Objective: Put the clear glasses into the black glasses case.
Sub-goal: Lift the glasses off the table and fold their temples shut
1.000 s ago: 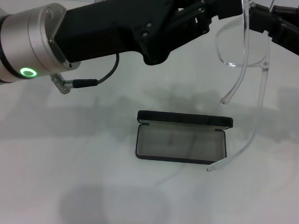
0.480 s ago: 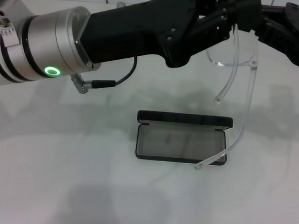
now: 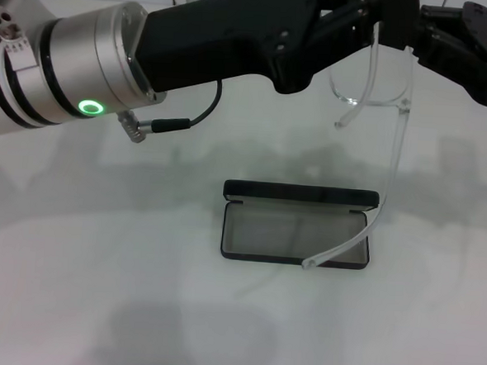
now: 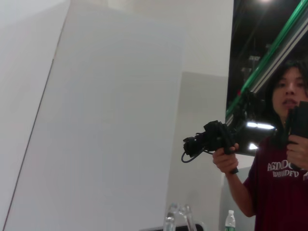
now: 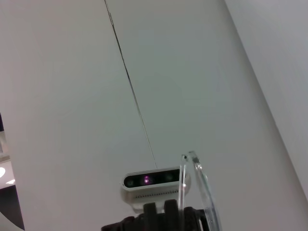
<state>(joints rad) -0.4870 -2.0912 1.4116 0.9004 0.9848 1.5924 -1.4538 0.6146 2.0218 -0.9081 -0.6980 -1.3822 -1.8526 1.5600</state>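
The clear glasses point(image 3: 395, 134) hang high above the table's far side, between my two grippers. My left gripper point(image 3: 365, 16) reaches in from the left and my right gripper point(image 3: 426, 38) from the right, each shut on the top of the frame. One long clear arm hangs down, its tip over the front right of the black glasses case point(image 3: 301, 193). The case lies open on the table, grey lining up and lid at the far side. In the right wrist view a piece of the glasses point(image 5: 197, 183) rises from dark fingers. A clear piece point(image 4: 174, 217) shows low in the left wrist view.
The white table point(image 3: 96, 289) spreads around the case. My left arm's silver wrist with a green ring light point(image 3: 89, 107) and a dangling cable point(image 3: 173, 124) crosses the upper left. A person holding a camera point(image 4: 216, 139) appears in the left wrist view.
My left arm has pushed further right. The glasses have swung: the hanging arm's tip moved left and now lies over the case's front right, and the lens sits a little further left.
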